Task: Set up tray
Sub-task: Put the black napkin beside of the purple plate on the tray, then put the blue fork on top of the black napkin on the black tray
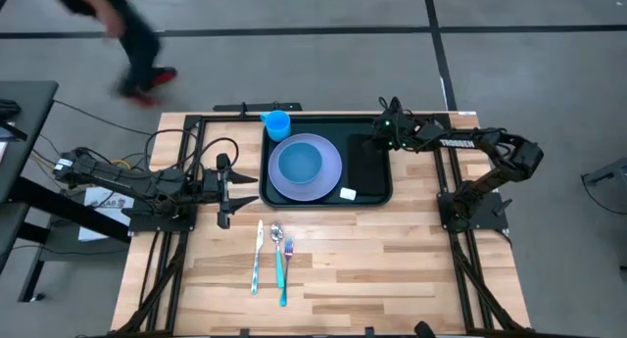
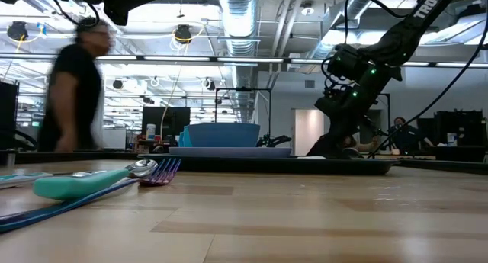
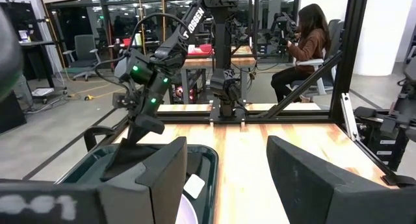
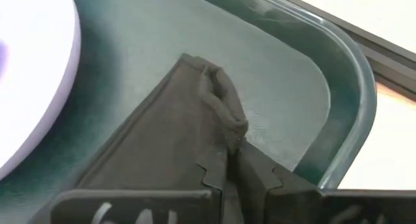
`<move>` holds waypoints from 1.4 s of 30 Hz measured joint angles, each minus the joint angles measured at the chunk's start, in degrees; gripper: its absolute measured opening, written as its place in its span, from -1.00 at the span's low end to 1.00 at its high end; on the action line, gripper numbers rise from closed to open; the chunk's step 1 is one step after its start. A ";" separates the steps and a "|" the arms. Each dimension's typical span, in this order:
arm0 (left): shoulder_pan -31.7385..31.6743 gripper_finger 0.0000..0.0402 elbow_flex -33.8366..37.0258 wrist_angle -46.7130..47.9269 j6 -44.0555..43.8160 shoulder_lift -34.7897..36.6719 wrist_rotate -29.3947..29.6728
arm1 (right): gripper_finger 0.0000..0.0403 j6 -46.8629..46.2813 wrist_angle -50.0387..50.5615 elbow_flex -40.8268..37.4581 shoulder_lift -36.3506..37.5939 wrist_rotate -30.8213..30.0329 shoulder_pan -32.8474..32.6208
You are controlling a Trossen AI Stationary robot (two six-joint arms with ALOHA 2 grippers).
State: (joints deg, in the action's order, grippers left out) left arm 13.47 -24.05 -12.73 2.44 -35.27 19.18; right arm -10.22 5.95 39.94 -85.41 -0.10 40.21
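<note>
Right gripper [image 4: 229,160] pinches the soft, limp black napkin [image 4: 169,126] over the stiff, rimmed tray [image 4: 354,94] — best taken by its edge; left gripper [image 1: 245,189] waits, fingers spread.

Dark arms [image 1: 490,147], black cables, green lights
</note>
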 joint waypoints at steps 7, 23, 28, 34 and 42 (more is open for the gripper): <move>0.00 0.00 0.00 0.00 0.04 0.00 0.00 | -0.78 0.20 0.03 0.00 0.02 0.02 -0.04; 0.00 0.00 0.00 0.35 0.00 0.00 0.00 | -0.06 0.20 0.01 0.00 0.01 -0.18 0.04; -0.02 0.00 0.00 0.37 0.00 0.01 0.00 | 0.21 0.20 0.04 0.00 0.02 -4.92 0.04; -0.01 0.00 0.00 0.37 0.00 0.01 0.00 | 0.36 1.05 -0.08 0.00 0.02 -12.65 0.04; -0.02 0.00 0.00 5.96 -3.61 0.00 -1.12 | 0.36 2.79 0.01 0.00 0.02 -13.98 -3.12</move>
State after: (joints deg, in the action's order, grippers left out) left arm 13.45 -24.05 -6.78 -1.17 -35.27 18.06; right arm -7.43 5.96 39.94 -85.38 -14.08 37.09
